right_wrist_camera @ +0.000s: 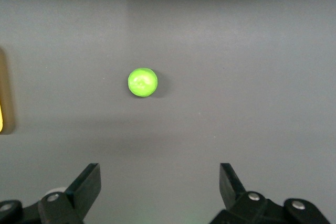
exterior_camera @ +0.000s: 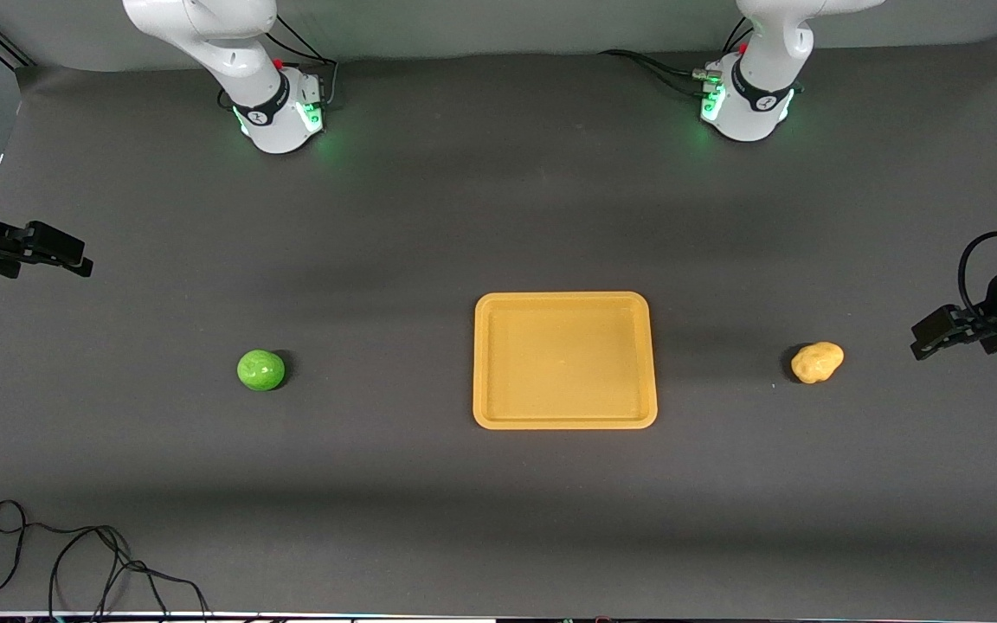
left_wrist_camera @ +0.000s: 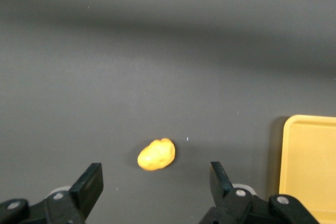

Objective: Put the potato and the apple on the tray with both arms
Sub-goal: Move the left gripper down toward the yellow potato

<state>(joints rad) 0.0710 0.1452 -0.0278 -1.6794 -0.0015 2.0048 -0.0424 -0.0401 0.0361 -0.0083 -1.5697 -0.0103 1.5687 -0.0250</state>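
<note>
The orange-yellow tray (exterior_camera: 564, 421) lies empty at the table's middle; its edge also shows in the left wrist view (left_wrist_camera: 310, 171). The green apple (exterior_camera: 260, 369) rests on the mat toward the right arm's end, seen in the right wrist view (right_wrist_camera: 142, 82). The pale yellow potato (exterior_camera: 817, 362) rests toward the left arm's end, seen in the left wrist view (left_wrist_camera: 156, 154). My left gripper (exterior_camera: 931, 337) (left_wrist_camera: 156, 182) is open and empty, up in the air beside the potato. My right gripper (exterior_camera: 66, 255) (right_wrist_camera: 159, 184) is open and empty, over the mat at the right arm's end, apart from the apple.
A loose black cable (exterior_camera: 74, 554) lies on the mat at the edge nearest the front camera, toward the right arm's end. The two arm bases (exterior_camera: 278, 112) (exterior_camera: 745, 108) stand along the table's top edge.
</note>
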